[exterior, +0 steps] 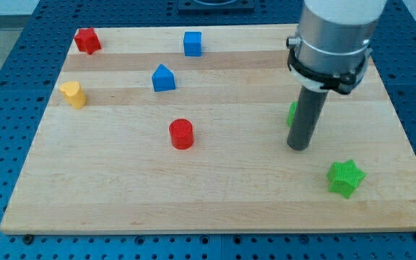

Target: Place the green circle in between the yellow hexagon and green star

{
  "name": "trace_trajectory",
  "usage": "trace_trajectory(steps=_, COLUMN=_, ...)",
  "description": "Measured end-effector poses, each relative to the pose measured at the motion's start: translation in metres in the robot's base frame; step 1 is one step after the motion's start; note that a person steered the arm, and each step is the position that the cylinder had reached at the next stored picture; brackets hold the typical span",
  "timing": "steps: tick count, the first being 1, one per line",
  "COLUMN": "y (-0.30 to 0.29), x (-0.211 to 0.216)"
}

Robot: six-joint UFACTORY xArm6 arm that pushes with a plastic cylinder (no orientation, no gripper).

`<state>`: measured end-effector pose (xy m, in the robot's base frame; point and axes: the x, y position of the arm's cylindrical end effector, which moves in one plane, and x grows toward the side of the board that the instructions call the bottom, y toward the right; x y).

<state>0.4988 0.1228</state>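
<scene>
The green circle (292, 113) shows only as a green sliver at the view's right, mostly hidden behind my rod. My tip (297, 147) rests on the board just below and in front of it. The green star (346, 178) lies at the view's lower right, below and to the right of my tip. I see no yellow hexagon; it may be hidden behind the arm. A yellow block (73, 94) of rounded, heart-like shape sits far off at the view's left.
A red star (87, 40) sits at the top left, a blue cube (192, 43) at the top middle, a blue house-shaped block (163, 78) below it, and a red cylinder (181, 133) near the middle. The wooden board (215, 202) ends close below the green star.
</scene>
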Motion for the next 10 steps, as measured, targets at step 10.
trace_trajectory(steps=10, y=0.028, x=-0.102)
